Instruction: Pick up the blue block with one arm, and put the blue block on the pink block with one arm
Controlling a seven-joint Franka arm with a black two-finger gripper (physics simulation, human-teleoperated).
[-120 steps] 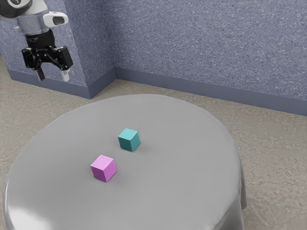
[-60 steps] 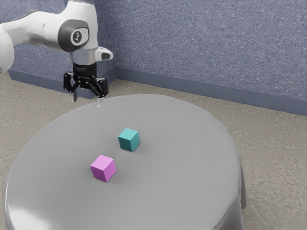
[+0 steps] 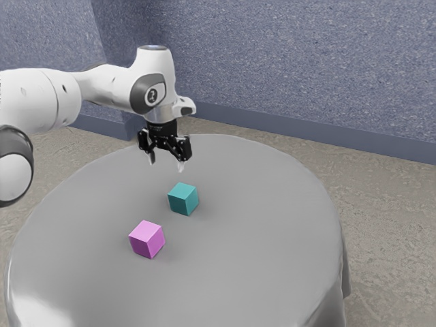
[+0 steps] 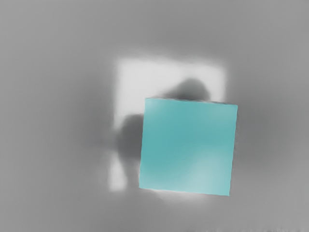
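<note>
arm [image 3: 75, 92]: white, comes in from the exterior view's left and bends down over the table, wrist pointing pretty much straight down.
pink block [image 3: 147, 238]: sits flat on the table, well below the jaws and a bit toward the exterior view's left of them. Nothing is touching it, and it's near the blue block but there's a clear gap between them.
gripper [image 3: 166, 161]: black, hanging above the tabletop. The jaws are spread fairly wide with nothing between them, so it's got hold of nothing.
blue block [image 3: 182, 198]: more teal than blue tbh. It's on the table just under the jaws and a touch to the exterior view's right, apart from both fingers. In the wrist view the blue block [image 4: 187, 147] is right beneath the hand, top face up and turned a little, with a dark shadow [image 4: 129, 137] on the table beside it.
table [image 3: 272, 231]: round, grey, glossy, with both blocks resting on it.
</note>
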